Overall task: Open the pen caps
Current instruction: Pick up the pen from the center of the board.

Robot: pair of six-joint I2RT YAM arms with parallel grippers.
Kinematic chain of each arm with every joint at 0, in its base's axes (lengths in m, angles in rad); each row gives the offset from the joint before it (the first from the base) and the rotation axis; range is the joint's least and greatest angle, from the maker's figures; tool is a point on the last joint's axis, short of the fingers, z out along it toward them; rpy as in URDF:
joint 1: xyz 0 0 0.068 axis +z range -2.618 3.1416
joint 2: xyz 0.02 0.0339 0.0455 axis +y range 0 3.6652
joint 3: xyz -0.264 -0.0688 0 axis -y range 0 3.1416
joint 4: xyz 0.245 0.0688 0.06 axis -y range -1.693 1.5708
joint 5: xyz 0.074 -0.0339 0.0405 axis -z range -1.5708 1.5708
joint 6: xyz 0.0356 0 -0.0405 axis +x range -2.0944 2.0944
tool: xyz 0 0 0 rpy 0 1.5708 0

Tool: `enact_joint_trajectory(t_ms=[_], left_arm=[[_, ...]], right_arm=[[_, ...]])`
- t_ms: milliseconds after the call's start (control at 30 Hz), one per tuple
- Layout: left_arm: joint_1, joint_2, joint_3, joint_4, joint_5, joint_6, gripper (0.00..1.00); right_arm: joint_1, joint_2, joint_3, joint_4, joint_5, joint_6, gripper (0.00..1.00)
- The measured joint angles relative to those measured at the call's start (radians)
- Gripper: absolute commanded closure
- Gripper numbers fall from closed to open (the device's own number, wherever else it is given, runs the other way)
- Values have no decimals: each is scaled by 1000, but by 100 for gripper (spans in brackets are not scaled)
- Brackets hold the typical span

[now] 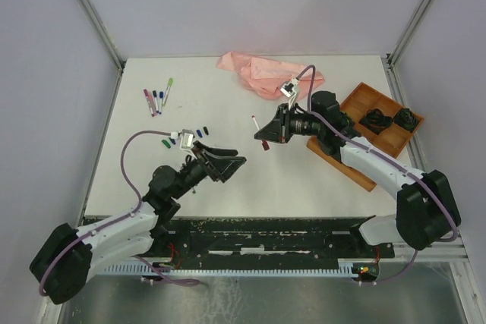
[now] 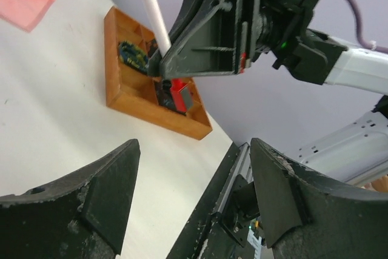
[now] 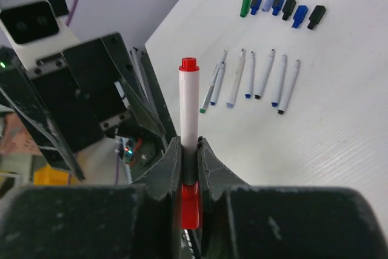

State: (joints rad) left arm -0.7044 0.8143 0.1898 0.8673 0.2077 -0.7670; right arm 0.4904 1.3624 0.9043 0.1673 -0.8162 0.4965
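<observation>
Spreading the left end effector (image 1: pixel 235 163) wide and empty over the near tabletop (image 1: pixel 304 184). Clamping the right end effector (image 3: pixel 188 150) tight on a white pen (image 3: pixel 188 107), pinching the barrel just above its red cap (image 3: pixel 189 207), with that cap sitting behind the fingertips, toward the palm. Lying in a row just beyond the left end effector, loose pen caps (image 3: pixel 279 7), and bare barrels (image 3: pixel 254 80) resting nearer the front.

The white pen barrel (image 3: pixel 189 113) and its red cap (image 3: pixel 189 204) look like smooth, faintly glossy plastic, the tray (image 2: pixel 130 104) is bare wood, and the left gripper (image 2: pixel 194 144) has matt, scuffed black fingers (image 2: pixel 106 198)
</observation>
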Motion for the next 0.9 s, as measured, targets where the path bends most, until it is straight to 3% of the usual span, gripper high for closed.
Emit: enact_joint_trajectory(t_ms=[133,267,433,900], left_arm=[[-15,140,8,65,-32,-53,28],[-40,241,61,97,-68,-82,32],[-75,344,142,137,-98,-103,43],[-100,449,228,103,-153,-121,56]], right_arm=[[-1,37,-26,100,36,216,100],[-1,54,-32,158,50,320,100],[-1,74,-32,187,55,368,100],[-1,79,-32,189,57,378,100]])
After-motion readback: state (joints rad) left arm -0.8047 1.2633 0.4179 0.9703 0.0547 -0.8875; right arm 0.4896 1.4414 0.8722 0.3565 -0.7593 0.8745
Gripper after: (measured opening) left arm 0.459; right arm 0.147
